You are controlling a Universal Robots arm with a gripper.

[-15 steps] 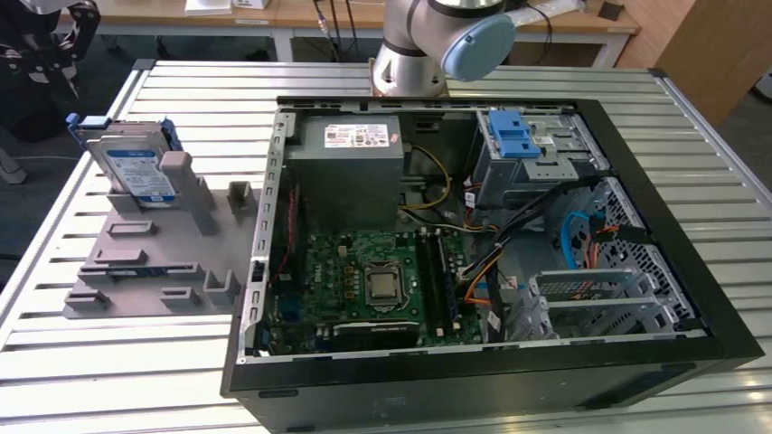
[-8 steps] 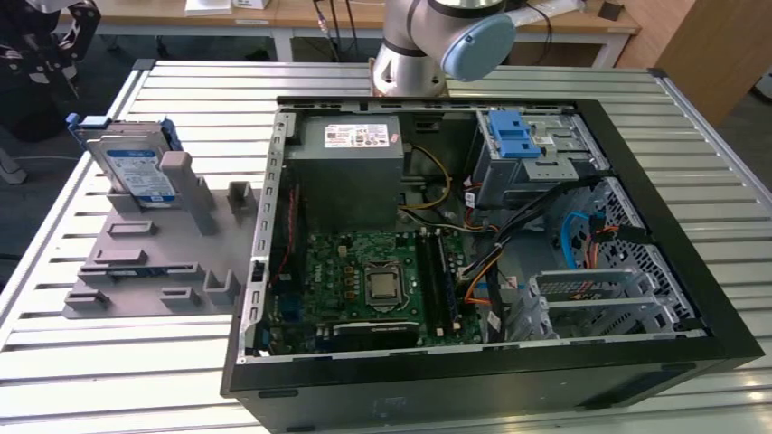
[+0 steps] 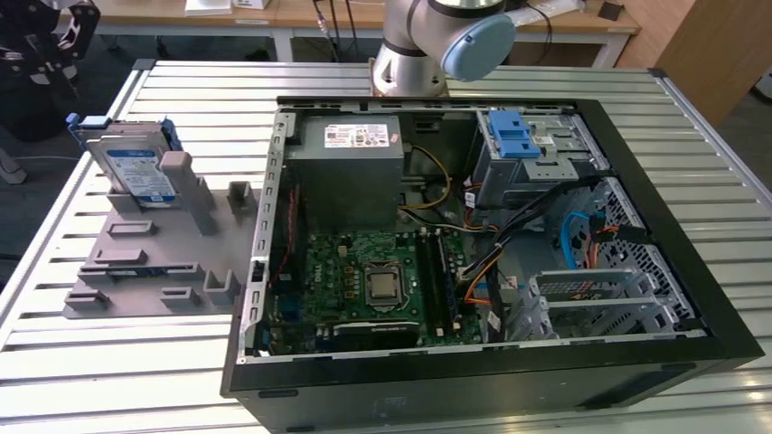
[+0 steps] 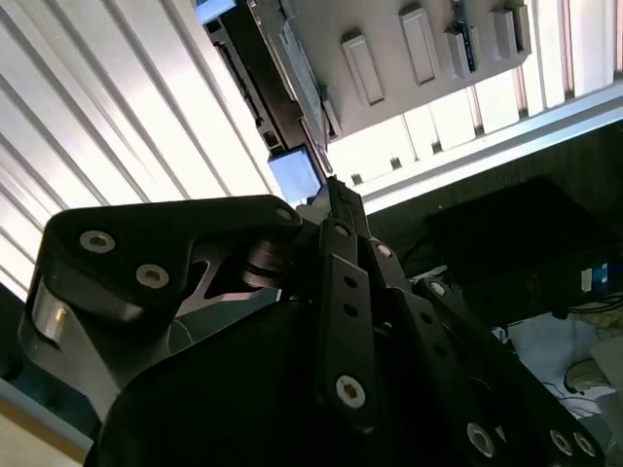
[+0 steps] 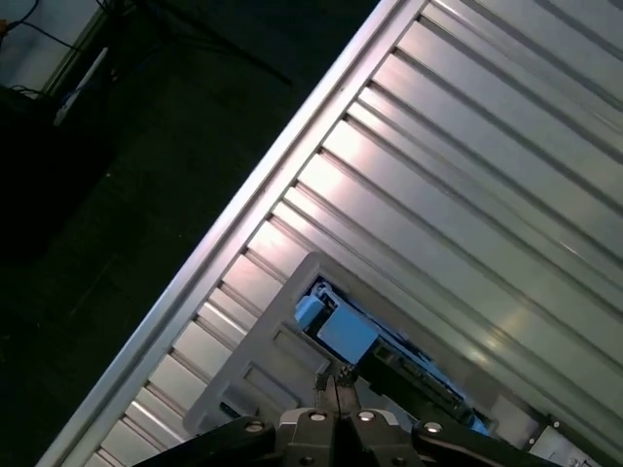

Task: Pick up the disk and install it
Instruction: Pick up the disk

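Disk (image 3: 133, 167) stands on edge in a grey slotted holder (image 3: 157, 262), leaning on a grey post (image 3: 176, 172), label facing out, blue rails on its edges. Holder sits on the slatted metal surface (image 3: 145, 362), at the exterior view's left, just beside the open computer case (image 3: 675, 362). Inside the case, far corner: silver cage with a blue latch (image 3: 525, 145). Arm (image 3: 435, 45) rises behind the case. In both wrist views the hand (image 5: 333, 381) hangs over the holder, clear of the disk, fingers pressed together, gripping nothing.
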